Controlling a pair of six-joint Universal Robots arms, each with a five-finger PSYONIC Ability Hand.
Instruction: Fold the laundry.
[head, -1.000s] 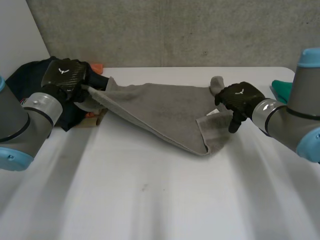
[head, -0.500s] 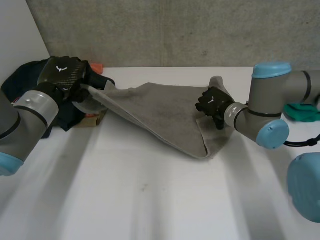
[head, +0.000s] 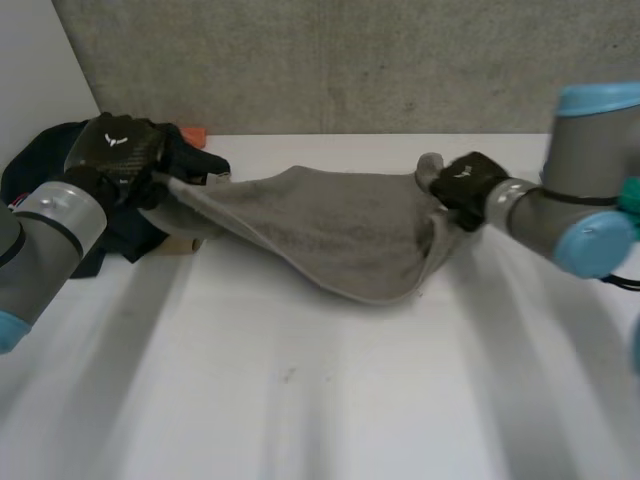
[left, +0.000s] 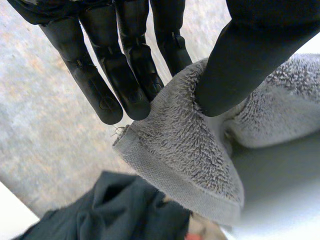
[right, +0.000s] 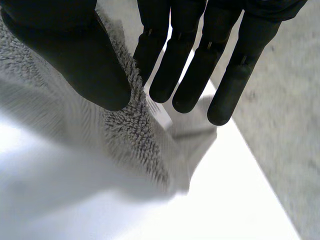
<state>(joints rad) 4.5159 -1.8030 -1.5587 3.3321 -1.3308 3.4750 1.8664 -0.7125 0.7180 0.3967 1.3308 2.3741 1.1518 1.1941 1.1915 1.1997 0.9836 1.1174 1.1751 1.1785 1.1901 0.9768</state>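
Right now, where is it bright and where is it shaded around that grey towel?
Head view: the towel sags between the left hand and right hand, with no hard glare on the white table. Left wrist view: the table beneath the towel lies shaded. Right wrist view: bare table beside the towel glares white.

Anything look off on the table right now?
Nothing damaged. The grey towel is not flat: pinched at opposite ends by the left hand and right hand, it sags bunched onto the table between them. A dark clothes heap sits beside the left hand.
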